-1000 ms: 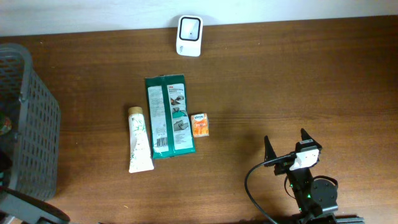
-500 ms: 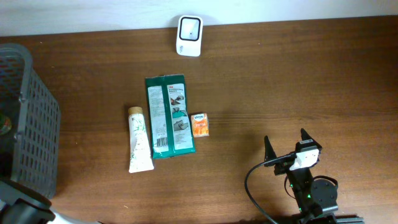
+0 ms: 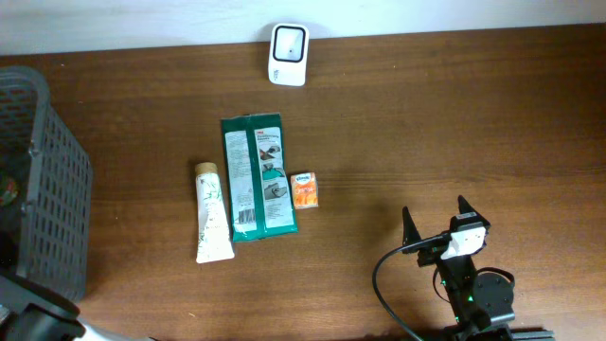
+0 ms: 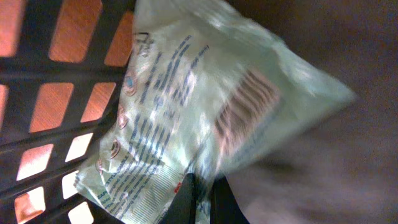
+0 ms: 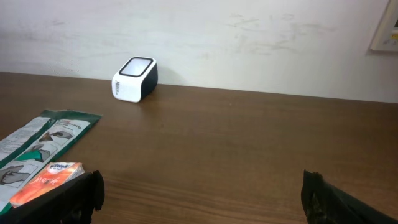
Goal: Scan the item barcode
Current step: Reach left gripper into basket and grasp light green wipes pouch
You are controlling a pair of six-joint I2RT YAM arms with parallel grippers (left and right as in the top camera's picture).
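A: The pale green packet (image 4: 205, 112), where is it?

B: Against the lattice wall of the grey basket (image 3: 43, 189), at the left edge of the table (image 3: 454, 114), with its barcode facing the wrist camera. The left gripper (image 4: 202, 199) has its jaws pinched on the packet's lower edge.

A: And the right gripper (image 3: 434, 216)?

B: Near the table's front right corner, jaws spread wide, holding nothing. The white scanner (image 3: 288, 42) stands at the back edge, well apart from both.

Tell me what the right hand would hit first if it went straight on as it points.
Nothing on the table, as far as shown: the open right hand faces bare table, then the wall. The scanner sits left of that line.
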